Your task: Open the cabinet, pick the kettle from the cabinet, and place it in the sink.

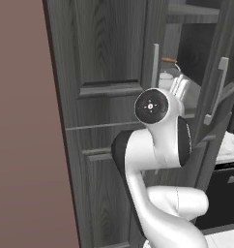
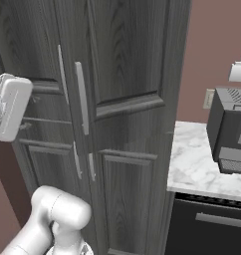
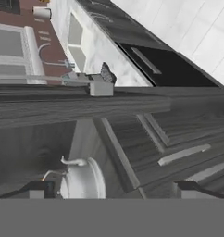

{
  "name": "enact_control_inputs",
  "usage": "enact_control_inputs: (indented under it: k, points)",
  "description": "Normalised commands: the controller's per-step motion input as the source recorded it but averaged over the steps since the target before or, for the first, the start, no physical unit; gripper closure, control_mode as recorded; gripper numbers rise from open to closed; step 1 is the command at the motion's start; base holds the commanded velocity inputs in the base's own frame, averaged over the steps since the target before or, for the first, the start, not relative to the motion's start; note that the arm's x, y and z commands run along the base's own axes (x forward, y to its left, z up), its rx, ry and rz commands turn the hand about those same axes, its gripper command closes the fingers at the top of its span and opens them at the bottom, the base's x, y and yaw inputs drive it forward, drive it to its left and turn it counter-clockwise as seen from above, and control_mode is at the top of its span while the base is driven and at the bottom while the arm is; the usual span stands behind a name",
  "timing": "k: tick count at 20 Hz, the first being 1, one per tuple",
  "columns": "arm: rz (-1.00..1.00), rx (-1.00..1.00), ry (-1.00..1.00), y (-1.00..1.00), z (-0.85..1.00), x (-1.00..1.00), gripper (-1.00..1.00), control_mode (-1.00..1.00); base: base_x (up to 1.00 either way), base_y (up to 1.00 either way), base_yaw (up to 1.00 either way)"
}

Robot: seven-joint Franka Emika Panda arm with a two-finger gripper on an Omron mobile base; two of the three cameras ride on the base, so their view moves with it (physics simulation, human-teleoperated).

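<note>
Dark tips of the tool (image 3: pixel 111 190), spread wide and grasping nothing, are seen aimed into the opened cabinet (image 1: pixel 109 58), where the kettle (image 3: pixel 81 178) is left on its shelf, seemingly for an unobstructed grasp.

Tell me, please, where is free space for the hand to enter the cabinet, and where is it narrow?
Free: the dark opening above the kettle, between the left cabinet door's edge and the swung-open right door. The marble counter between the cabinet and the dark appliance is bare too. Crowded: low in the opening, where the open gripper sits close to the kettle.
</note>
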Motion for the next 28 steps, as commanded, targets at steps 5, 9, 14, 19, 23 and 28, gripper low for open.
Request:
enact_control_inputs:
  k: [5,9,14,19,23,28]
  points:
    - [-0.28,0.14,0.03,-0.12,-0.08,0.12,-1.00,-1.00,0.00,0.00,0.00]
    - [-0.20,0.13,-0.02,-0.09,-0.29,0.18,-1.00,-1.00,0.00,0.00,0.00]
    - [-0.11,0.13,-0.17,-0.01,-0.33,0.19,-1.00,-1.00,0.00,0.00,0.00]
    - [-0.07,0.08,-0.24,-0.01,-0.31,0.17,-1.00,-1.00,0.00,0.00,0.00]
    - [-0.05,0.01,-0.22,-0.02,-0.30,0.13,-1.00,-1.00,0.00,0.00,0.00]
    - [-0.08,0.00,-0.08,-0.03,-0.22,0.25,-1.00,-1.00,0.00,0.00,0.00]
